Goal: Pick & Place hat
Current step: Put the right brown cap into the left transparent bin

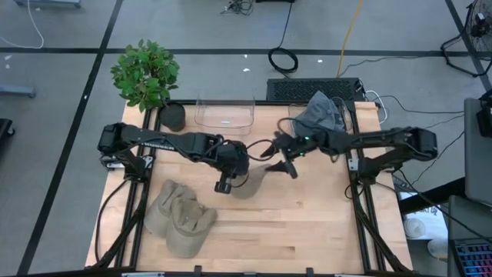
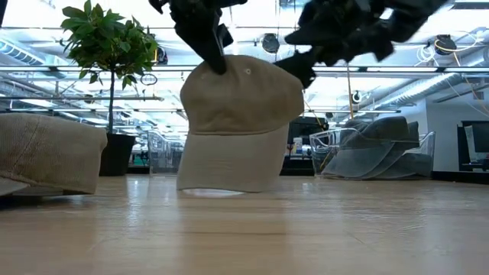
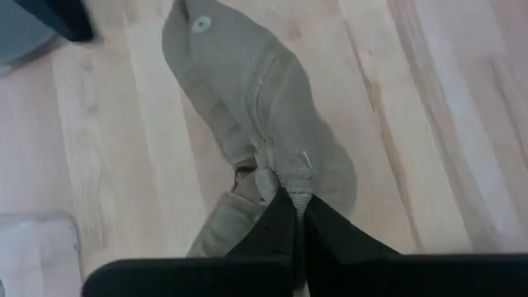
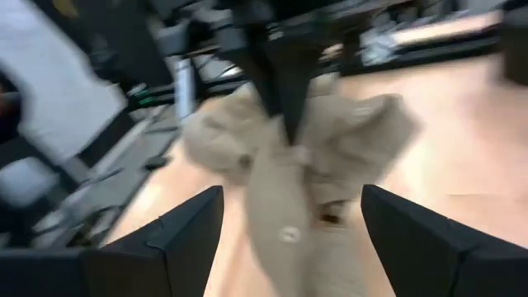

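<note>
A plant (image 1: 144, 73) in a dark pot stands at the table's (image 1: 307, 231) far left corner, and two tan caps (image 1: 181, 217) lie piled at the near left. Toward the middle, the left gripper (image 1: 224, 185) points down with its fingers pressed together on the crown of a tan hat (image 1: 250, 183), which hangs from it with its brim down near the wood. Just to the right, the right gripper (image 1: 286, 163) hovers beside the hat with its fingers spread and nothing between them. A clear bin (image 1: 224, 113) sits at the far edge, and grey caps (image 1: 321, 115) rest in another bin at the far right. The high view shows the two arms meeting over the hat, but little of the hat itself, which the left gripper mostly covers. The low view shows the hat (image 2: 238, 126) full on, pinched at its top left by the left gripper (image 2: 216, 61), brim hanging down to the table (image 2: 244, 229), while the right gripper (image 2: 306, 72) stands just off its upper right. The left wrist view shows the pinch closely: the dark fingertips (image 3: 285, 219) meet on a fold of the hat (image 3: 256, 107). The right wrist view, blurred, shows the wide fingers (image 4: 177, 231) framing the hat (image 4: 297, 165) without touching it.
</note>
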